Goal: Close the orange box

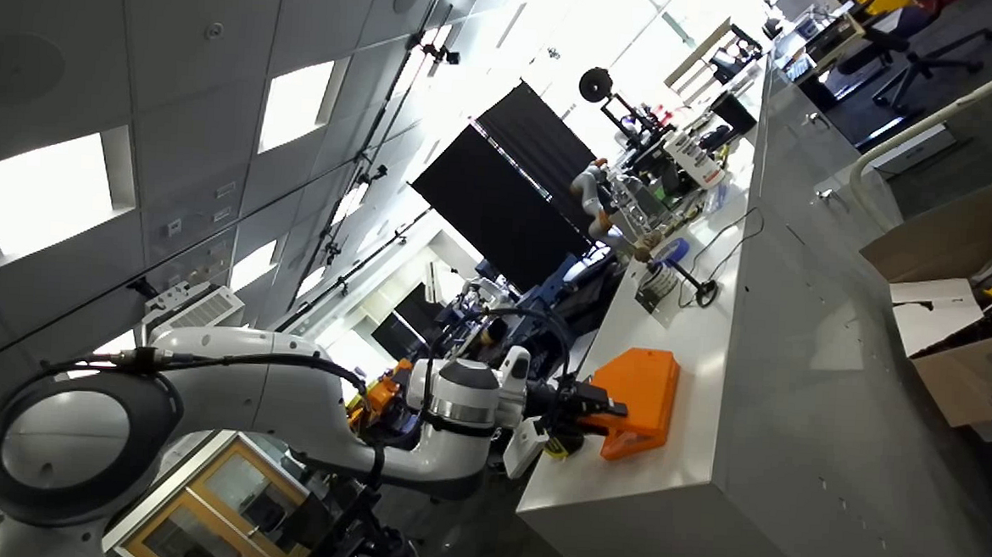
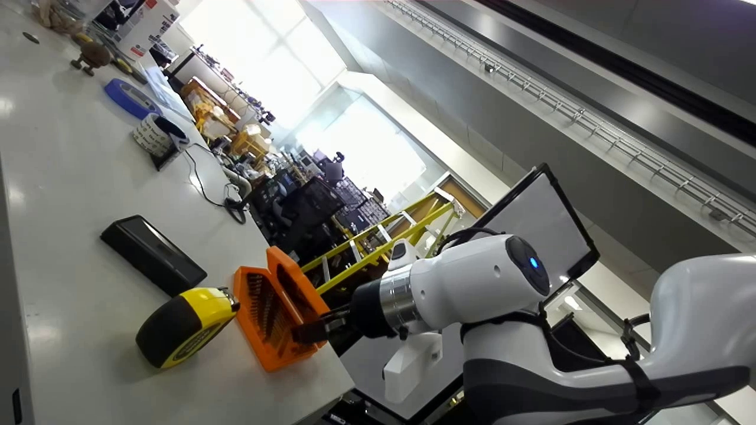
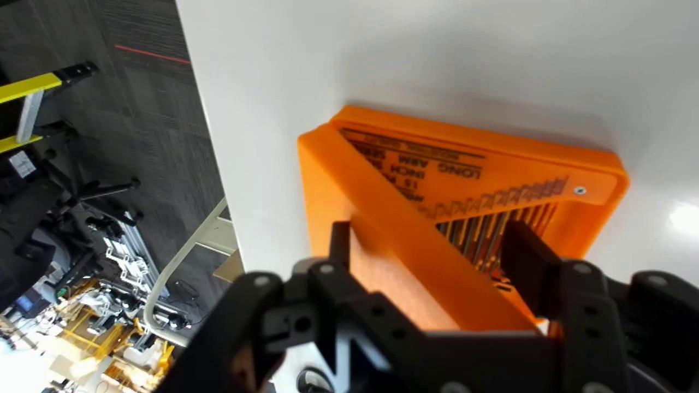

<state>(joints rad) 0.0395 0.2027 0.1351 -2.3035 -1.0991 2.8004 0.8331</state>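
The orange box (image 2: 260,348) lies on the white table (image 2: 100,389) close to the edge, with its lid (image 2: 298,289) raised. It also shows in an exterior view (image 1: 639,384), where the raised lid hides its inside. In the wrist view the box base (image 3: 524,144) holds a row of dark hex keys, and the tilted lid (image 3: 404,218) crosses between the fingers. My gripper (image 3: 428,234) is open around the lid. One finger is at the lid's outer face, the other is over the inside. The gripper also shows in both exterior views (image 1: 603,416) (image 2: 310,333).
A yellow and black tape measure (image 2: 186,327) stands beside the box, with a black case (image 2: 155,254) behind it. Tape rolls (image 2: 155,136) and a cable (image 2: 201,183) lie farther along the table. A cardboard box (image 1: 966,227) stands off the table.
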